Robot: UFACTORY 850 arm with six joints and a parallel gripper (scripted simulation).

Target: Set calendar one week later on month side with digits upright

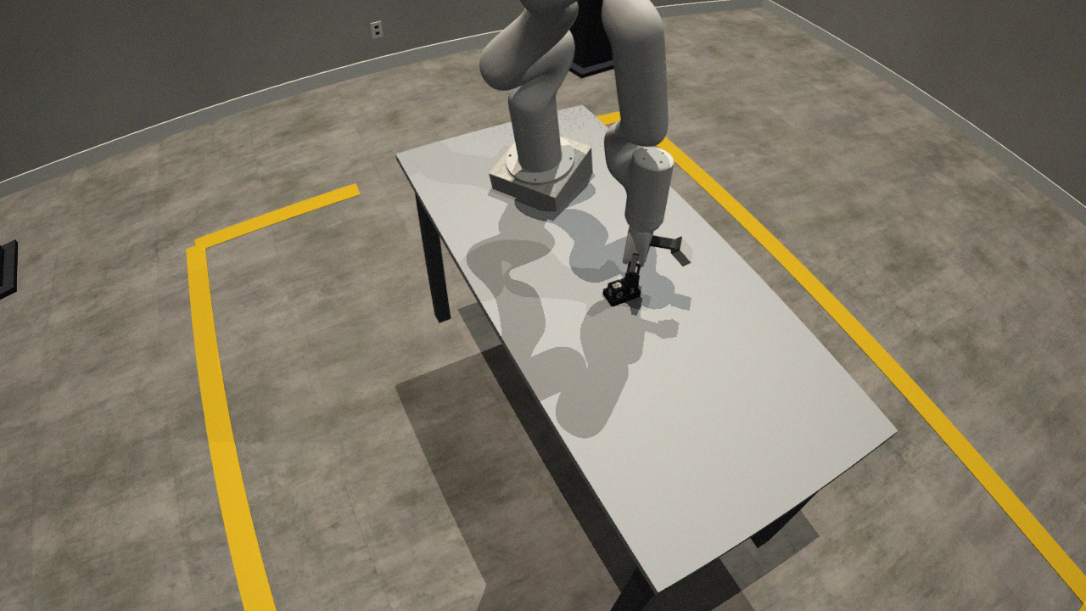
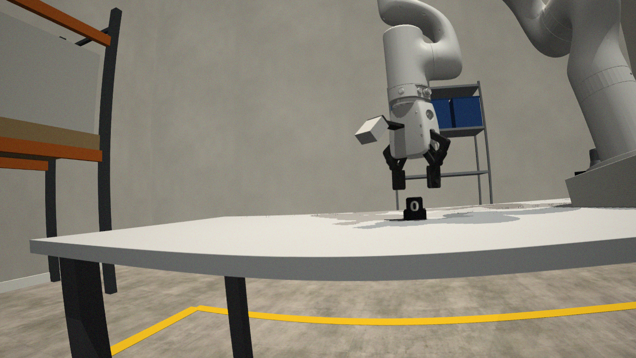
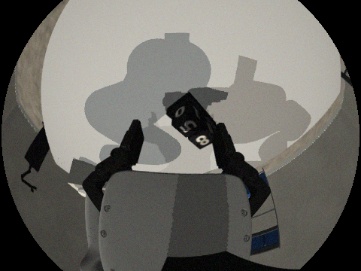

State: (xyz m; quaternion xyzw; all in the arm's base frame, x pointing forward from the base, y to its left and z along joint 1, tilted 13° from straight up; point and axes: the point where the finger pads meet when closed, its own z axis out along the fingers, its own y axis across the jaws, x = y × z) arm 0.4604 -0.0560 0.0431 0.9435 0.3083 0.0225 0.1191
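The black tray (image 1: 612,301) (image 2: 414,216) stands on the table with two black cubes side by side in it. One cube (image 2: 414,205) (image 3: 188,126) has a 5 on top and a 0 on its end face. The other cube (image 1: 616,286) (image 3: 202,140) has an 8 on top. Front digits show faintly in the top view, too small to read surely; the month's name is not readable. My gripper (image 2: 416,181) (image 3: 178,130) is open and empty, pointing down above the tray and cubes. In the top view a finger hides part of the cubes.
The white table (image 1: 729,395) (image 2: 267,240) carries the arm's base (image 1: 540,182). A pale block on a bracket (image 2: 371,130) sticks out from the gripper's side. A shelf with blue bins (image 2: 466,112) and an orange-beamed rack (image 2: 53,151) stand beyond the table.
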